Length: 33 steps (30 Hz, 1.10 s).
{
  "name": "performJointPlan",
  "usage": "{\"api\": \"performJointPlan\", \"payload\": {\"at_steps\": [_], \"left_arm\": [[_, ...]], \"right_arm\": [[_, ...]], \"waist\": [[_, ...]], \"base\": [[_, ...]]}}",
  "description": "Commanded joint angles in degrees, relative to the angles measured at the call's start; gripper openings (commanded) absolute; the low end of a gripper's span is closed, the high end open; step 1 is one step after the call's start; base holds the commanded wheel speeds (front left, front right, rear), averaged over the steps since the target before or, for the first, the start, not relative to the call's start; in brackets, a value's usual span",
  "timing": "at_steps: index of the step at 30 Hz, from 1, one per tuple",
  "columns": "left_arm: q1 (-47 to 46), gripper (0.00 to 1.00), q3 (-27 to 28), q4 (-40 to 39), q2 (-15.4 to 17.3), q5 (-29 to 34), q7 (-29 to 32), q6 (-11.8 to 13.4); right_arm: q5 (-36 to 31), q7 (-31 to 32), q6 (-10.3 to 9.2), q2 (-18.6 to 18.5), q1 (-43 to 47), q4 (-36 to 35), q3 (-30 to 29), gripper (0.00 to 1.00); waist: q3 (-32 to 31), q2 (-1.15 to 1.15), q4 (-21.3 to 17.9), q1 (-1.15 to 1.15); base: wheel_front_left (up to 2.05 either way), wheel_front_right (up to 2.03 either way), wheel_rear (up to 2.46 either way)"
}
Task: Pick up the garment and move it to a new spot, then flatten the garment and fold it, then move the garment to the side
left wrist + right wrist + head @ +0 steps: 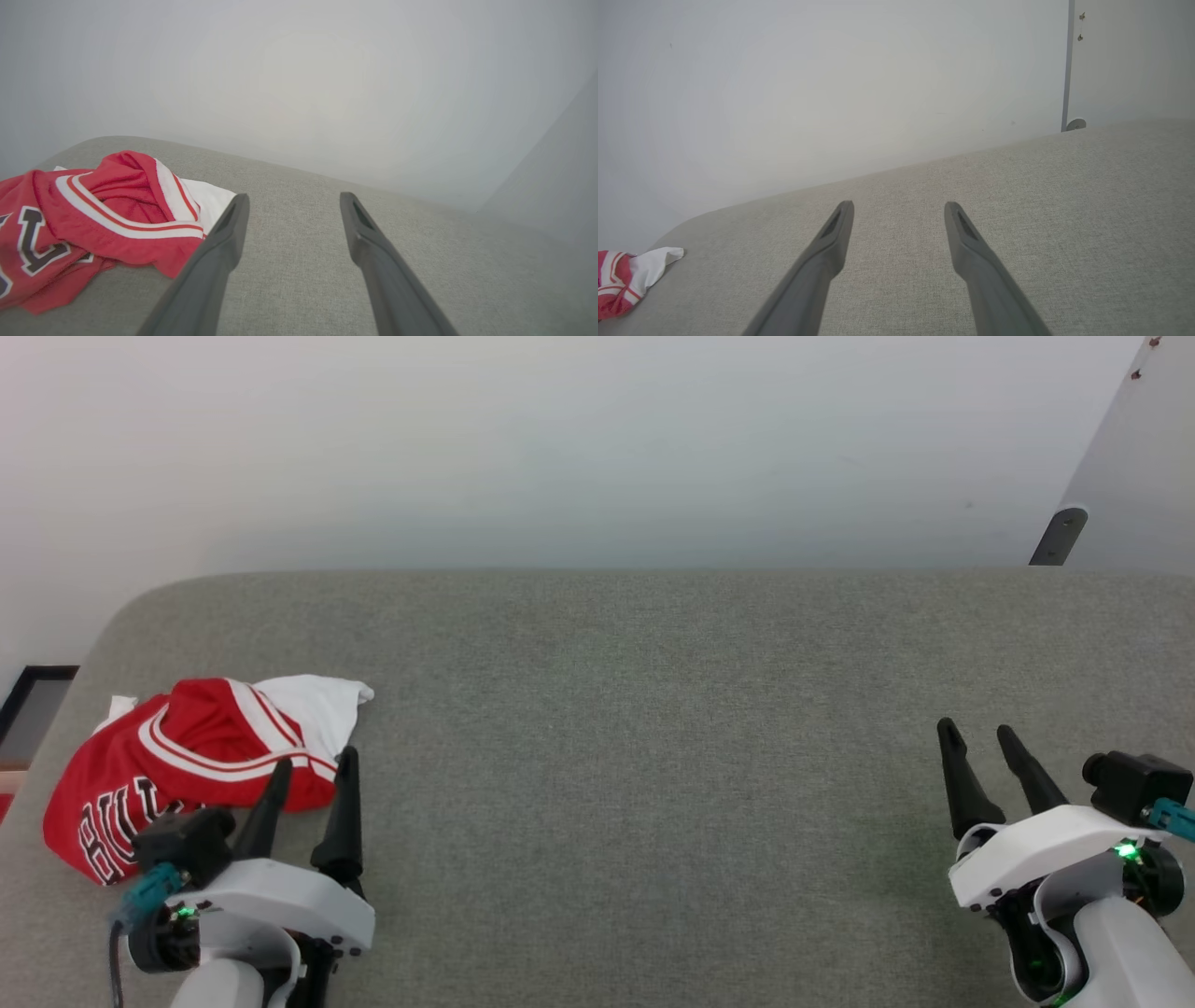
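Head view: the garment [187, 756] lies crumpled at about 8 o'clock on the grey bench [653, 709], near the bench's rounded corner. Its red body is bunched, with striped trim on top, a white sleeve poking out toward 1 o'clock, and black block lettering at its 7 o'clock end. The left gripper [316, 758] sits at 7 o'clock, fingers spread and holding nothing, its tips just beside the garment's 4 o'clock edge. The right gripper [974, 727] is at 4 o'clock, well apart from the garment, fingers likewise spread and empty. A pale wall [560, 448] stands at 12 o'clock.
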Motion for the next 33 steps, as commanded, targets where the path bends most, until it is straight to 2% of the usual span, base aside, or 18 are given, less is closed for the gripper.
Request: {"api": "performJointPlan", "payload": {"at_steps": [1,15,33], "left_arm": [[-1.26,1.00,0.14,-0.22,0.39,1.28,-0.41,-0.26],[-1.65,1.00,0.38,1.48,0.93,8.51,-2.26,-1.22],[-2.56,1.00,1.25,4.32,0.38,14.64,-4.44,-2.75]], "right_arm": [[-1.35,-0.51,0.04,-0.59,-1.63,-0.12,0.08,1.00],[-7.77,-2.36,0.04,-1.27,-2.28,0.57,-0.05,1.00],[-12.85,-4.52,0.05,-1.77,-3.08,1.88,-0.43,1.00]], "waist": [[-0.02,0.00,0.02,0.00],[0.12,0.00,0.12,0.00],[0.29,0.00,0.06,0.00]], "base": [[0.00,0.00,0.00],[0.00,0.00,0.00],[0.00,0.00,0.00]]}}
